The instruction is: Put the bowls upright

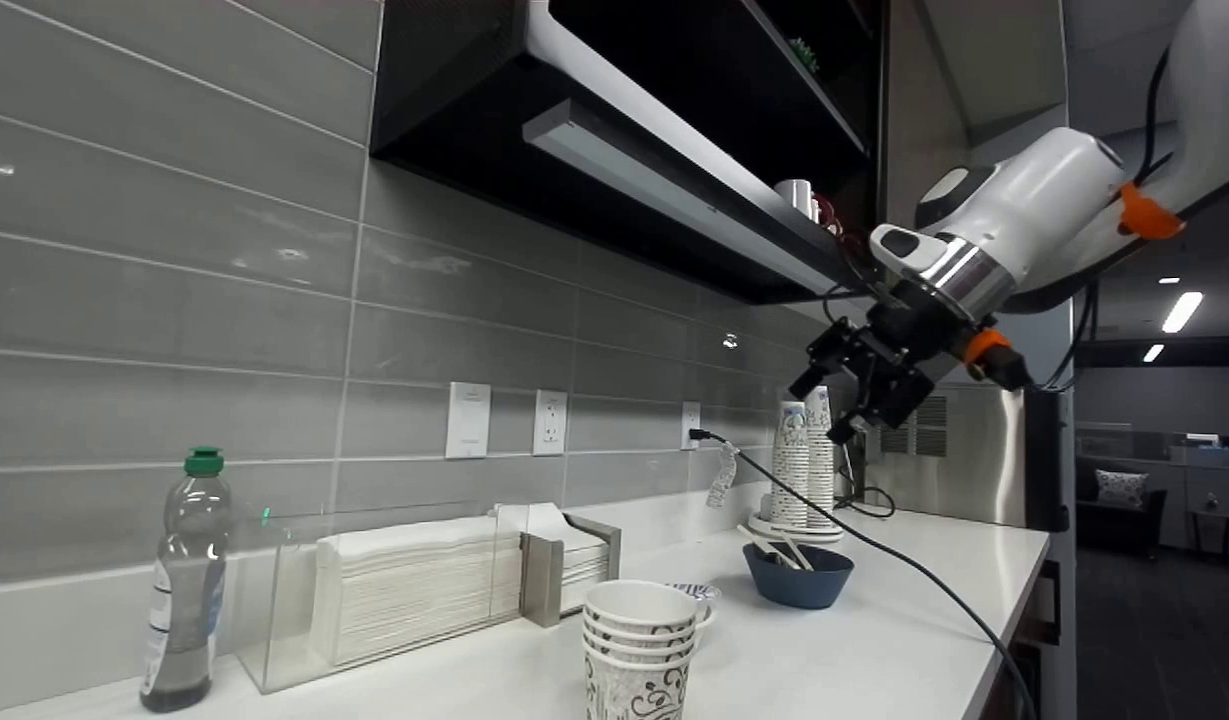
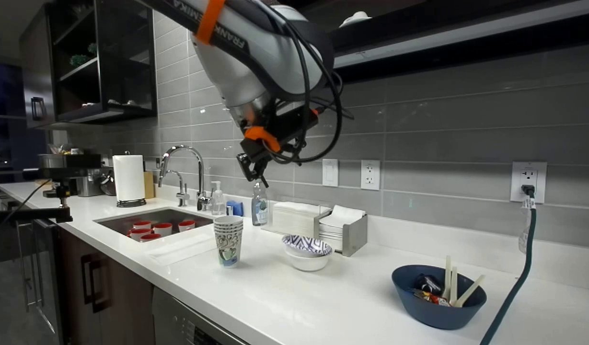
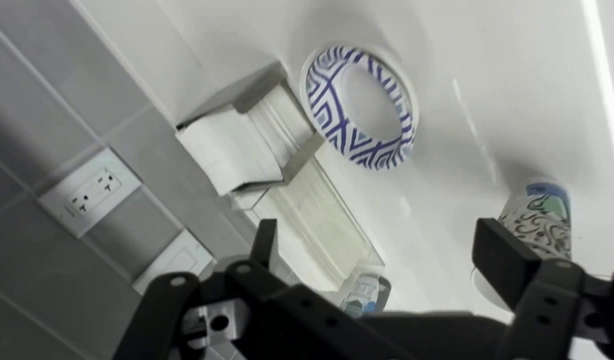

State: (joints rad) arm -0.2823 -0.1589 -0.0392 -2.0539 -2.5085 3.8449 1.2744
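The dark blue bowl [image 1: 799,588] stands upright in both exterior views [image 2: 440,312], with pale utensils and wrapped items in it. It is out of the wrist view. The white bowl [image 2: 307,262] sits on the counter near the napkin holder. A blue-and-white patterned bowl [image 2: 307,245] lies in its top, slightly tilted, apparently open side up. In the wrist view the patterned bowl [image 3: 331,115] hides most of the white one. My gripper [image 3: 374,245] is open and empty. It is high above the counter in both exterior views [image 1: 822,410] [image 2: 257,180].
A short stack of patterned cups [image 2: 228,247] stands beside the bowls. A napkin holder [image 2: 355,235] and a soap bottle [image 1: 184,590] stand along the wall. Tall cup stacks [image 1: 791,470] stand behind the blue bowl. A cable [image 1: 904,560] crosses the counter. A cabinet [image 1: 614,130] hangs overhead.
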